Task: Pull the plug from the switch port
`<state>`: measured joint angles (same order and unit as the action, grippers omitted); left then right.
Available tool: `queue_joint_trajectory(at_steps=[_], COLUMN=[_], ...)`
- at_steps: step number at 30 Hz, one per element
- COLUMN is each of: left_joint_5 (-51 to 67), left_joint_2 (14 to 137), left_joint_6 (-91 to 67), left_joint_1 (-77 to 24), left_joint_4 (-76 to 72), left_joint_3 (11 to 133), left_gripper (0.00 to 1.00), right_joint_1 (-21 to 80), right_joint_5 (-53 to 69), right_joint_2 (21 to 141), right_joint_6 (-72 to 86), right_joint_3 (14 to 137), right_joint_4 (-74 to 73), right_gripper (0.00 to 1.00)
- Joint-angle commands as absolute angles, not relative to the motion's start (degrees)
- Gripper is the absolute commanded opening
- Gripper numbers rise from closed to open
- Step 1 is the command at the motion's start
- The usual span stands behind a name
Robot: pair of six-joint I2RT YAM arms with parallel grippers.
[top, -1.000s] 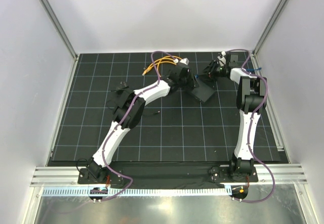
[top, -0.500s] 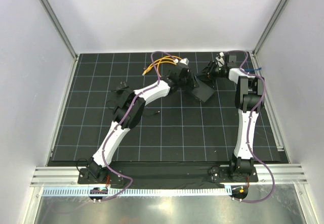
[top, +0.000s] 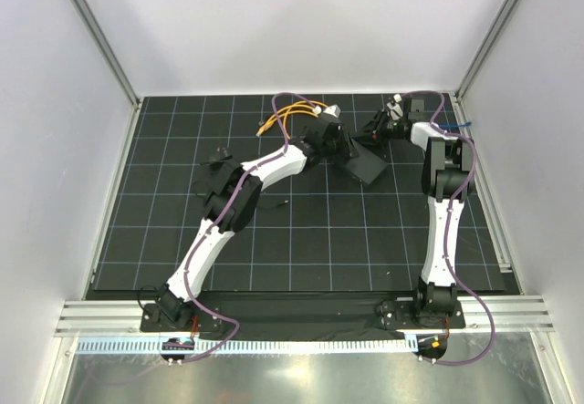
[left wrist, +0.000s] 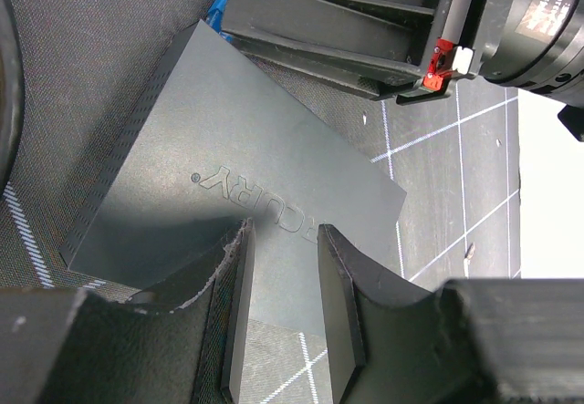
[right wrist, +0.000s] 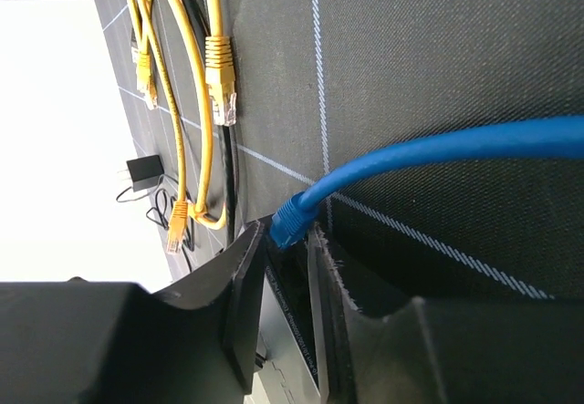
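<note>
— What did only the right wrist show us?
— The right gripper (right wrist: 287,240) closing on the blue plug (right wrist: 290,222) at the edge of the box (left wrist: 265,176), back of the mat (top: 301,240)
— And the left?
— The left gripper (left wrist: 283,304) a slit apart over the box, grip unclear; we read "CURY". White walls (top: 292,30) around

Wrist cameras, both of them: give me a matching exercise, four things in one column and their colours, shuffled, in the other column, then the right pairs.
Things:
1. flat box
2. plug at its edge
3. loose cables
4. grid lines

Colours:
A. yellow
B. white
C. matte black
D. blue

Pairs: 1-C, 2-D, 3-A, 4-B.
</note>
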<state>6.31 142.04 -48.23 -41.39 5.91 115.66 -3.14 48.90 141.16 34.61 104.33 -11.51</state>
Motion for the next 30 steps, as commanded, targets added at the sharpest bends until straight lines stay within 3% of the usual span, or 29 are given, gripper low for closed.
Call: queue_joint_trajectory(at_steps=[1,12,30], left_joint_5=[6.59,5.54,4.57], left_joint_2=[142.03,141.50,142.29], left_joint_6=[-48.60,-49.13,-49.48], left_joint_1=[-41.57,-41.57,-41.75], left_joint_4=[4.92,4.83,5.71], left_joint_3=[114.96,112.94,112.06], left_gripper=[0.38,0.37,0.35], right_joint_1=[-2.72,-2.72,-5.54], right_joint_5=[48.43,49.66,47.46], right_joint_2=[142.73,144.23,142.65], right_joint_6=[33.92,38.14,59.75], right_joint_3=[106.26,106.00,97.65], right_joint_4=[-13.36,-7.49,19.24], right_gripper=[0.32,0.02,0.01])
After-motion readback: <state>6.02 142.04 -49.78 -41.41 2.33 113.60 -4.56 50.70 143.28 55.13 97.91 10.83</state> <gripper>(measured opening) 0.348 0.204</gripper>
